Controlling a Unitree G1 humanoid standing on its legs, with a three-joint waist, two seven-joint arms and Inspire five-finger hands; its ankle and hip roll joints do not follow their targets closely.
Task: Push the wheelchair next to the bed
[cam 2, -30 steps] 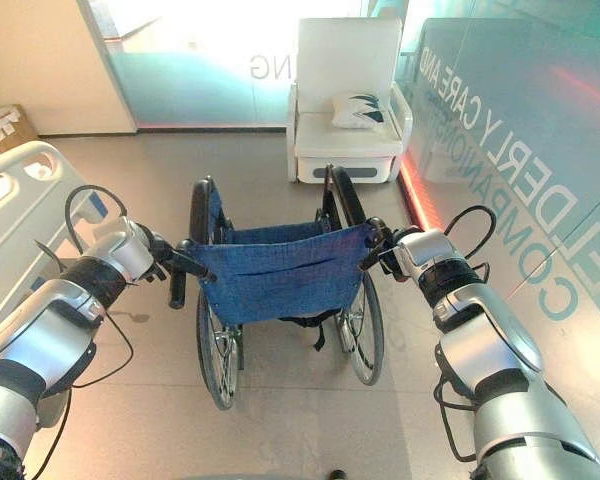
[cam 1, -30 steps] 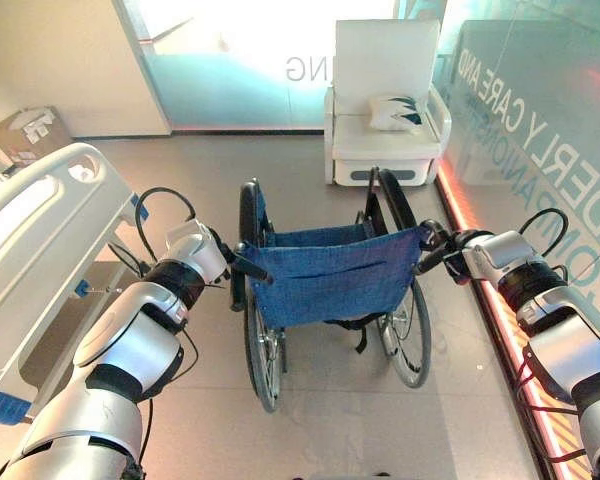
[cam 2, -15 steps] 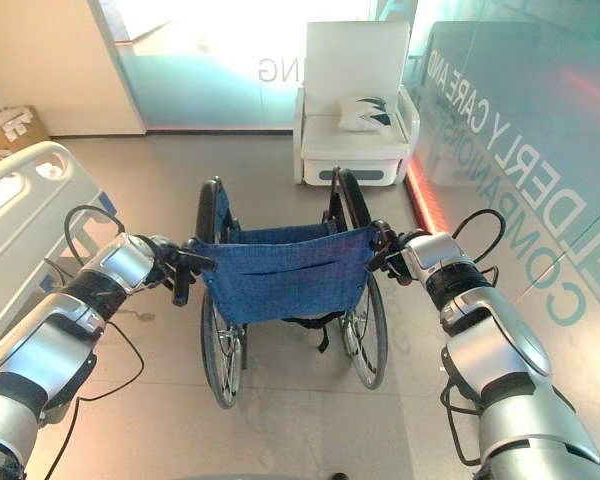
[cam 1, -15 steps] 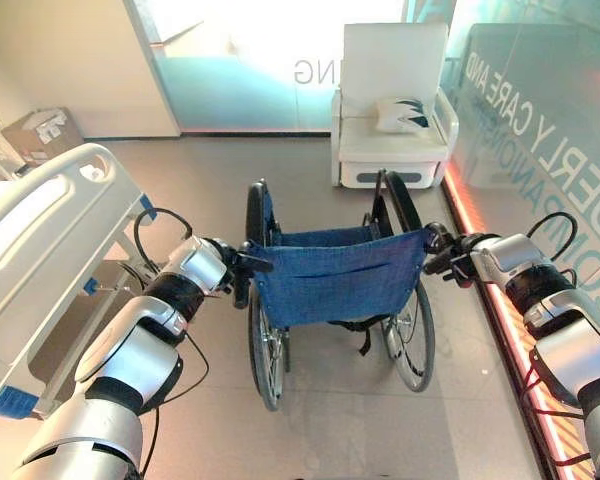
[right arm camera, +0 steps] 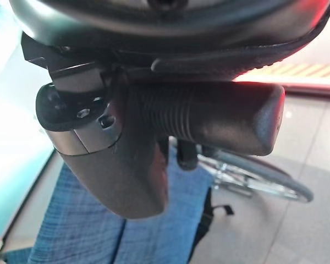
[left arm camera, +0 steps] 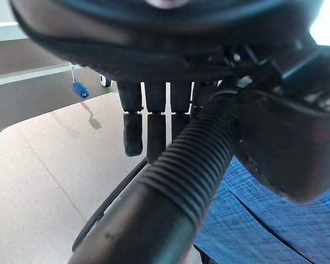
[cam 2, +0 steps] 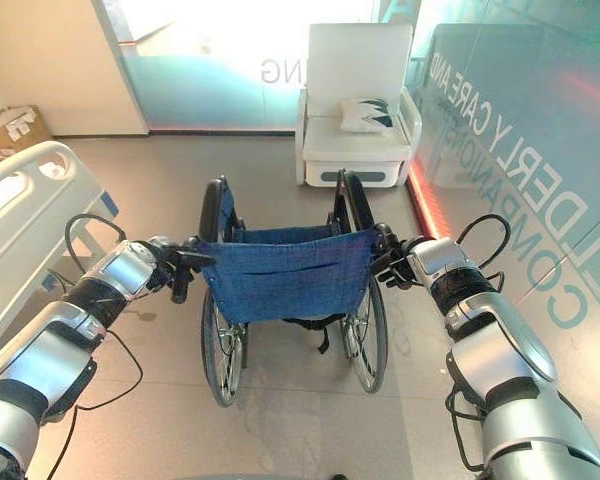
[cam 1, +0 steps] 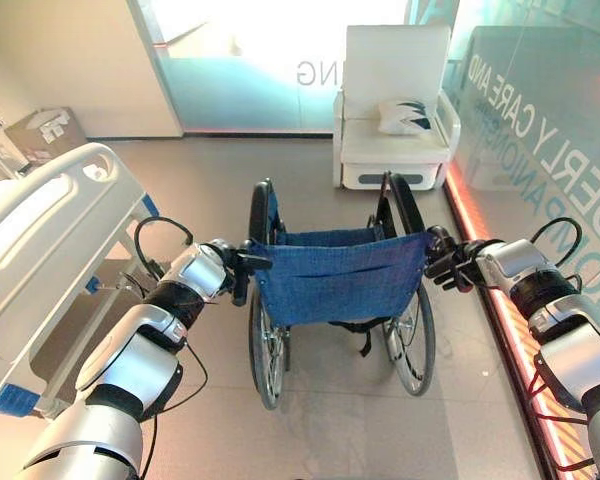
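The wheelchair (cam 1: 335, 285) stands mid-floor, bed (cam 1: 40, 250) at left, armchair (cam 1: 395, 110) beyond; left hand (cam 1: 225, 268) and right hand (cam 1: 450, 268) are each curled round a push handle; open floor lies ahead.

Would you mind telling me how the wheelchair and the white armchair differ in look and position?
The wheelchair has a blue cloth back and large spoked wheels; the armchair is white, boxy and wheel-less. The wheelchair stands mid-floor, with the left hand and right hand curled on its handles; the armchair stands against the far glass wall, a cushion on its seat.
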